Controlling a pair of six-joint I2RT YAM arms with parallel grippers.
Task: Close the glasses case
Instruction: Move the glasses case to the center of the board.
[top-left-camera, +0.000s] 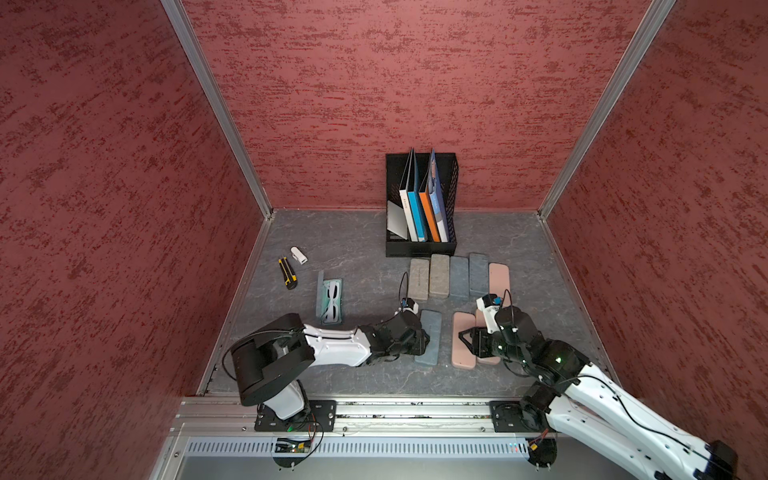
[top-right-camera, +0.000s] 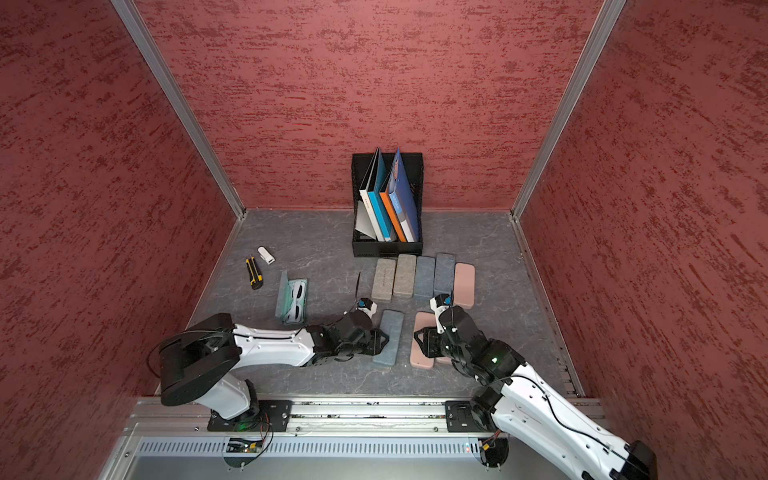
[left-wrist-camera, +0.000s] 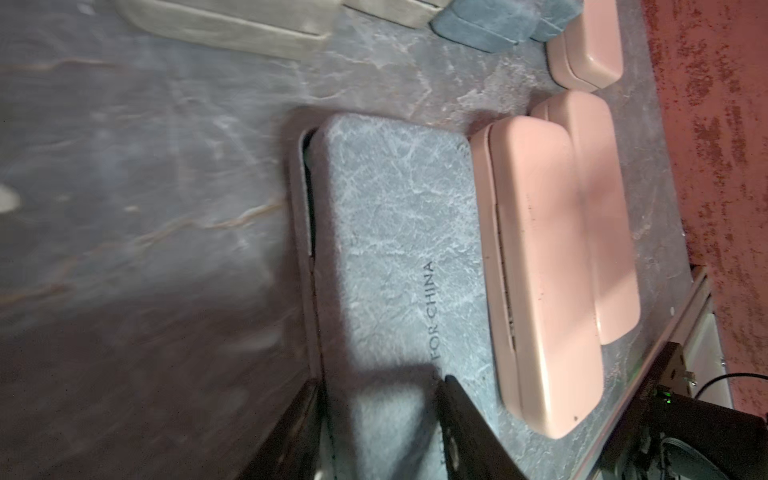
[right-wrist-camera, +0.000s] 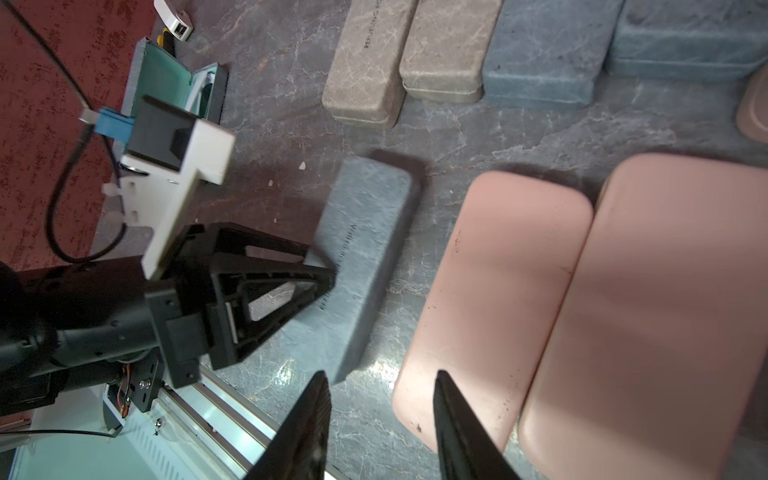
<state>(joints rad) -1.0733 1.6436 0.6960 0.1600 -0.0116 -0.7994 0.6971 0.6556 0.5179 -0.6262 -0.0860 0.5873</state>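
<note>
My left claw (left-wrist-camera: 380, 382) is sitting half wide and holding nothing. Its tips are resting on top of the blue-grey case (left-wrist-camera: 395, 228). My right claw (right-wrist-camera: 381, 372) is half wide too, holding nothing, and is hanging above a pink case (right-wrist-camera: 490, 291).

The blue-grey case is lying in front of the black file holder (top-left-camera: 419, 249), past the row of cases there, on the side nearer my arms. Its lid is looking almost down, but a thin dark gap (left-wrist-camera: 307, 187) is showing along one long side.

I am guessing it is a hard, stiff shell, quite light, with a rough skin that should not be slipping much. Being so light, it may be sliding away when pushed. I am thinking the best spot is the top of the lid, near the middle of the side with the gap, pushing straight down.

I am counting nine cases: three blue-grey, three pink, two sandy, one green. Five are lying in a row just in front of the file holder, and three further out. The green case (top-left-camera: 322, 299) is lying open, well apart from the holder on my left, with one pair of white glasses (top-left-camera: 333, 299) inside. One box cutter (top-left-camera: 287, 273) and one small white thing (top-left-camera: 299, 254) are lying beyond it.
</note>
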